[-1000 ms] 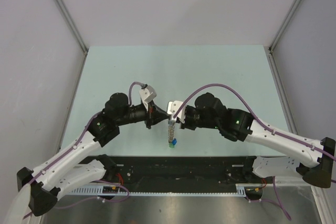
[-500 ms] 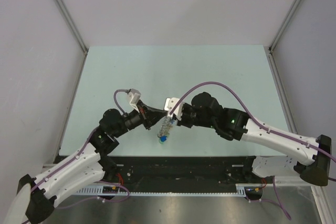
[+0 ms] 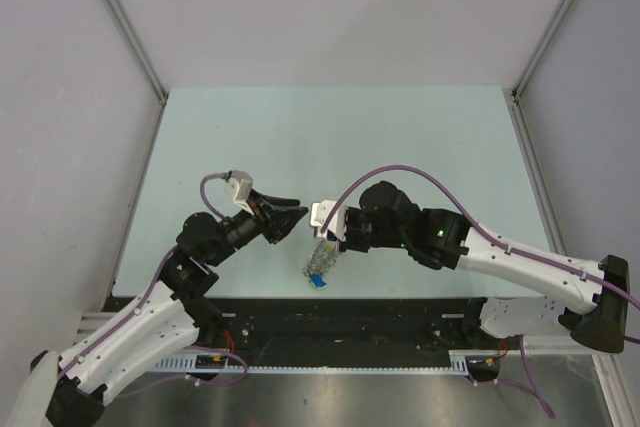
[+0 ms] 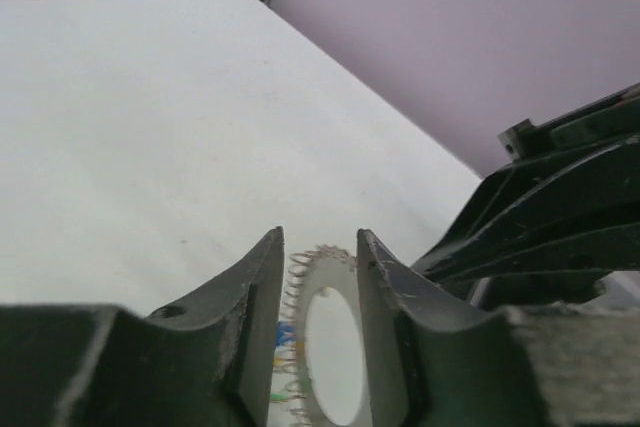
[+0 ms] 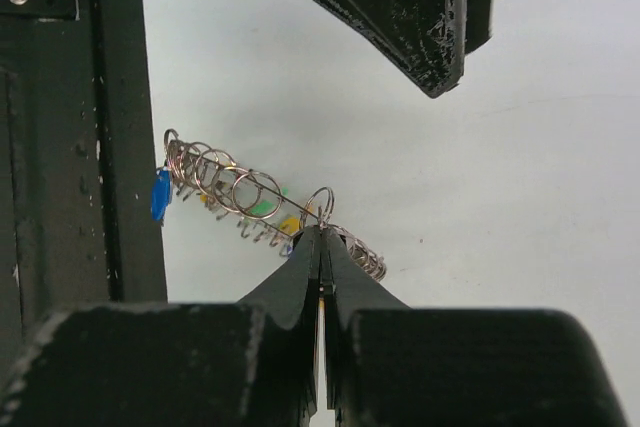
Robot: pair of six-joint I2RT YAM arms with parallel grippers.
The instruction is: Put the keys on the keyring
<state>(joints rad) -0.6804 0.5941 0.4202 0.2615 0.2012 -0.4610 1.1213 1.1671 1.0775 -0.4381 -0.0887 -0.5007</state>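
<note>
reaching inward, the right hand pinches the keyring while the left hand hovers beside it, parted.

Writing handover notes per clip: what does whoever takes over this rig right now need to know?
The left gripper is open and empty, clear of the ring.
The right gripper is shut on the keyring, holding it over the near edge of the table.
Done: the blue key, green key and yellow key sit among the coils. No loose key shows.
Left: confirm that each is truly threaded, then set the ring down.
</note>
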